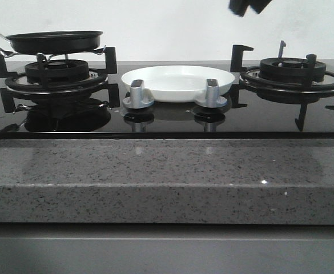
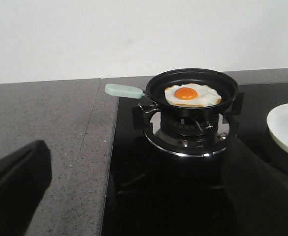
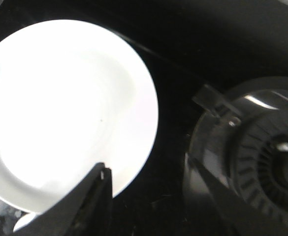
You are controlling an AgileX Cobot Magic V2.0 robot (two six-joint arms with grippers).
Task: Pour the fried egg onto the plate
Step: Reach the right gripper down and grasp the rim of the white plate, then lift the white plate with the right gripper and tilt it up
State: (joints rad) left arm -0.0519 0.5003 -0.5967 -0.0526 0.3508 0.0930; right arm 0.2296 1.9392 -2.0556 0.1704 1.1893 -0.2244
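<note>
The fried egg [image 2: 191, 95] lies flat in the small black frying pan [image 2: 193, 86], yolk up and a little toward the handle side, and it cannot be seen from the front because the pan's rim hides it there. The pan sits level on the left burner [image 1: 55, 77] of the glossy black hob [image 1: 167, 120], raised on the grate prongs, so its pale green handle [image 2: 124, 90] sticks out free over the edge toward the grey stone desk [image 1: 167, 177], where a hand can reach it without touching the grate. The plate [image 1: 178, 81] stands bare in the middle of the hob, between the two burners and just behind the two silver knobs [image 1: 138, 94], close enough to the pan that a lift and tilt toward the centre should, by my judgement, slide the egg onto it. The left hand [image 2: 134, 196] waits raised and well short of the pan, its two dark fingers [image 2: 16, 182] spread wide apart and holding nothing, seemingly lined up to approach the handle. The right hand [image 3: 148, 196] hovers over the gap between the plate and the right burner [image 1: 293, 71], its fingers also apart and empty; only its tip shows at the upper edge of the front view. Nothing has been poured yet.
</note>
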